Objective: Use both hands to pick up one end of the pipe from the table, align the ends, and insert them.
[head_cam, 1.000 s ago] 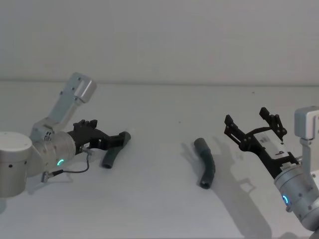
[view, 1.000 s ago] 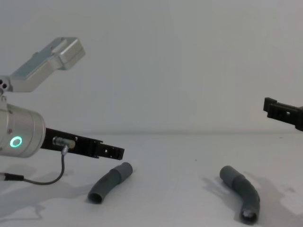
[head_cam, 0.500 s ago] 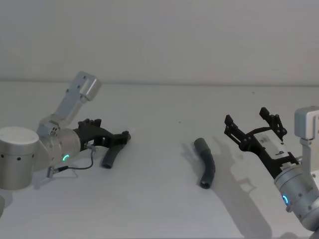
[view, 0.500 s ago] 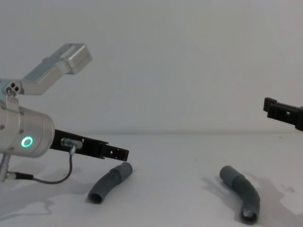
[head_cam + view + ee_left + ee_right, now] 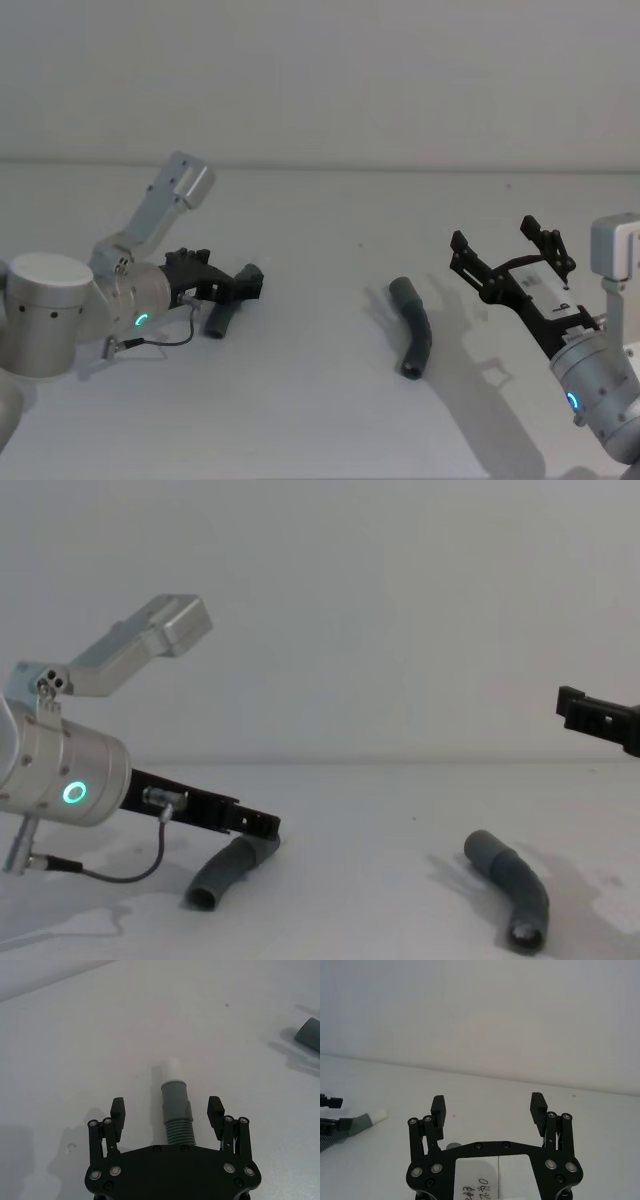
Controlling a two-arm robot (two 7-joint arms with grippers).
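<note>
**Left fingers wide around the first pipe piece, right arm waiting**

My left gripper point(image 5: 166, 1107) is low over the left part of the worktop point(image 5: 320, 420). Its fingers point(image 5: 117, 1109) are spread wide, one on each side of the left pipe piece point(image 5: 176, 1110), and I see a gap on both sides, so nothing is gripped yet. In the head view the left gripper point(image 5: 250, 280) covers part of this piece point(image 5: 222, 318).

This piece lies flat. Its long axis runs from the near edge toward the far edge, leaning a little to the right. Its pale tip point(image 5: 171, 1067) points away from my palm, and its open mouth faces the near edge.

The right pipe piece point(image 5: 415, 335) lies around the middle of the worktop, well apart from the first. It is bent, its length goes roughly from far edge to near edge, and its open mouth point(image 5: 524, 937) faces the near edge.

My right gripper point(image 5: 495, 240) hovers above the right side, fingers point(image 5: 438, 1107) also wide and holding nothing.

I judge both pieces to be light. The ribbed part will probably flex and the smooth cuff point(image 5: 175, 1097) looks stiffer. I would close on the cuff, just behind the tip, so that the end stays free for insertion. A round piece may roll away when only one finger touches it first.
</note>
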